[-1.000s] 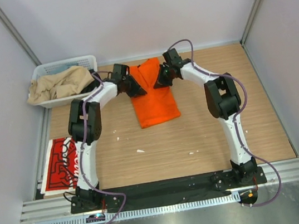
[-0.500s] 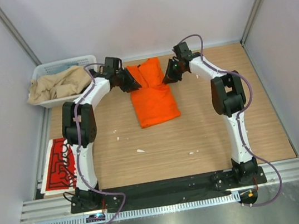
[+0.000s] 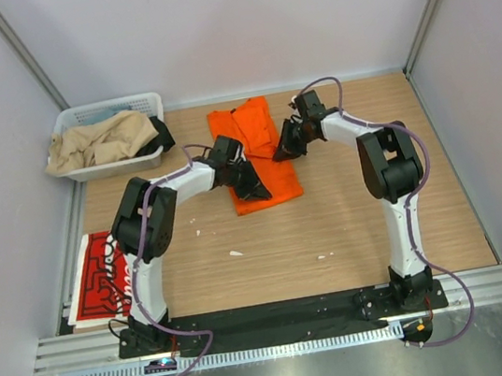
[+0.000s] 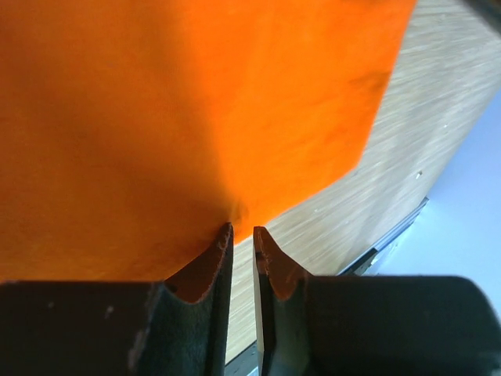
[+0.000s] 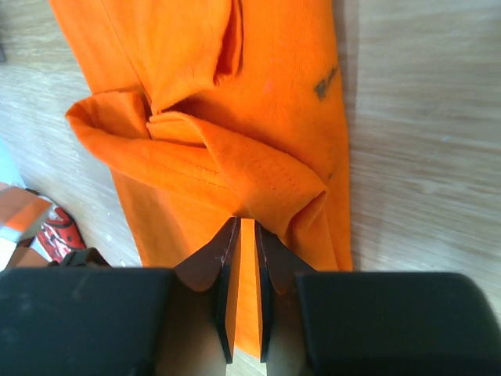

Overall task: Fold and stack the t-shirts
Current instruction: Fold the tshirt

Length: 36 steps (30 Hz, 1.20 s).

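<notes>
- My right gripper point(image 5: 246, 223) is at the orange t-shirt point(image 5: 274, 102), its fingers slightly apart. In the right wrist view a strip of orange cloth fills the narrow slot between the two fingers, low in the middle of the frame.
- From that spot a raised ridge of cloth runs up and to the left, its hem doubled over on itself. The rest of the shirt lies flat on the table point(image 3: 360, 219).
- My left gripper point(image 4: 241, 231) has its fingers a thin slit apart. In the left wrist view the orange edge comes right down to the fingertips and touches them.
- Pale wood shows through the slit lower down, so I cannot tell whether the cloth is pinched there or only resting against the tips.
- In the top view both my grippers are on the orange shirt — the left over its lower left part, the right at its right edge, higher up.
- The shirt is a long, narrow folded shape in the upper middle of that frame, running from the far edge of the table towards me, with layered folds at the far end.
- The red t-shirt point(image 3: 103, 272) lies flat at the lower left of the top view, white lettering up — well apart from the orange one.
- A white basket point(image 3: 107, 106) sits at the upper left, with a tan cloth point(image 3: 97, 140) heaped in it.
</notes>
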Each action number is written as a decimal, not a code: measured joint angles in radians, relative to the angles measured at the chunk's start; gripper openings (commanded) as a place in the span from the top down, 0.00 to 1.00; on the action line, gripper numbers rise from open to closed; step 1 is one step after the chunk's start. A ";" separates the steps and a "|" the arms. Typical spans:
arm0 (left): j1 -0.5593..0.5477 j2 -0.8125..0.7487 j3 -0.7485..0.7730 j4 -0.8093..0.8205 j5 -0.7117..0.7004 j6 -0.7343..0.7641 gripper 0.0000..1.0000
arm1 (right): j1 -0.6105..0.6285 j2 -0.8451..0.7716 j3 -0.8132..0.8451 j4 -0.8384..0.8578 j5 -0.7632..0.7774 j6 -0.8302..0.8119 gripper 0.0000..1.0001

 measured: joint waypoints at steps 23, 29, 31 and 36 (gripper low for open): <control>0.024 -0.062 -0.096 0.000 -0.018 0.022 0.86 | 0.006 -0.188 -0.330 0.237 -0.041 0.080 0.99; 0.024 -0.062 -0.098 -0.021 -0.040 0.036 0.87 | 0.009 -0.127 -0.325 0.360 -0.039 0.109 0.99; 0.024 -0.062 -0.098 -0.040 -0.055 0.043 0.88 | 0.008 -0.093 -0.304 0.377 -0.039 0.113 0.99; 0.024 -0.062 -0.100 -0.068 -0.073 0.058 0.88 | -0.002 -0.018 -0.231 0.407 -0.047 0.135 0.99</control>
